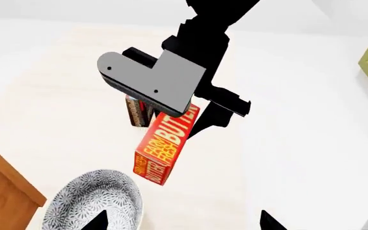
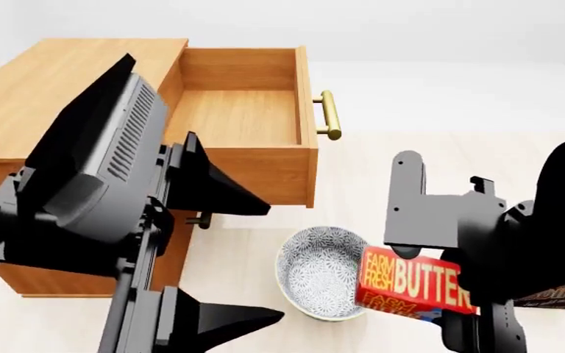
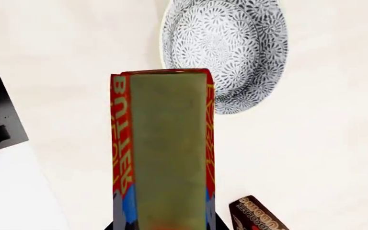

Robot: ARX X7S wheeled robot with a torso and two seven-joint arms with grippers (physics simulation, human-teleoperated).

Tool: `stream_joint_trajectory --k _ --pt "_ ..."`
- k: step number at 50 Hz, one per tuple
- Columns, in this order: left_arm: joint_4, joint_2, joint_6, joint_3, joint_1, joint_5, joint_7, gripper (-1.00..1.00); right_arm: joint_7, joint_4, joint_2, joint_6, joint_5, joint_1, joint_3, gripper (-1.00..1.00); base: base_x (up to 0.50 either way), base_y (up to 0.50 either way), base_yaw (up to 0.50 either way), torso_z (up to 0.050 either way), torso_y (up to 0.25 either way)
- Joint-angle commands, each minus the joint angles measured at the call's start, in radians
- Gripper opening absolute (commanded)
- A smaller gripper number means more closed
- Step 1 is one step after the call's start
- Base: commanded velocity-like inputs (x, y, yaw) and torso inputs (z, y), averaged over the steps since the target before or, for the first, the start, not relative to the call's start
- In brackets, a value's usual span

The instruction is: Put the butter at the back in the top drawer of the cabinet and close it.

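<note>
Pale floor (image 2: 440, 147) under cabinet (image 2: 57, 81)

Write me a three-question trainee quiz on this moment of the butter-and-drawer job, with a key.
1. True or false: the top drawer is pulled out and has nothing in it.
2. Which gripper holds the butter? A) left B) right C) neither
3. Fill in: the patterned ___ sits on the floor in front of the cabinet.

Key: 1 true. 2 B, the right gripper holds it off the floor; the left gripper is open. 3 bowl.
</note>
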Motion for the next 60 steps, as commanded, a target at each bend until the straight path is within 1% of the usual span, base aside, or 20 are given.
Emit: stream_joint_trajectory --k 1,25,40,46,52,60 --pt "-0.016 0.021 0.024 0.003 0.033 0.049 0.045 1.00 0.019 -0.002 -0.038 -0.027 0.041 0.038 0.034 -1.00 0.00 0.00 0.00 0.000 0.000" --pt "0.005 0.028 0.102 0.025 0.149 0.144 0.109 1.00 0.050 -0.009 -0.035 -0.058 0.133 0.083 0.085 -1.00 0.00 0.00 0.00 0.000 0.001" --pt "-0.004 0.043 0.134 0.027 0.183 0.170 0.140 1.00 0.075 -0.009 -0.055 -0.068 0.178 0.100 0.099 -1.00 0.00 0.00 0.00 0.001 0.001" --pt "-0.021 0.059 0.164 0.015 0.195 0.167 0.112 1.00 0.081 -0.010 -0.064 -0.075 0.182 0.097 0.097 -1.00 0.00 0.00 0.00 0.000 0.000" --pt "-0.055 0.082 0.166 0.015 0.196 0.150 0.111 1.00 0.084 -0.013 -0.073 -0.079 0.187 0.097 0.098 -1.00 0.00 0.00 0.00 0.000 0.000" --pt "-0.070 0.102 0.178 0.025 0.218 0.174 0.104 1.00 0.089 -0.013 -0.076 -0.076 0.195 0.102 0.097 -1.00 0.00 0.00 0.00 0.000 0.001"
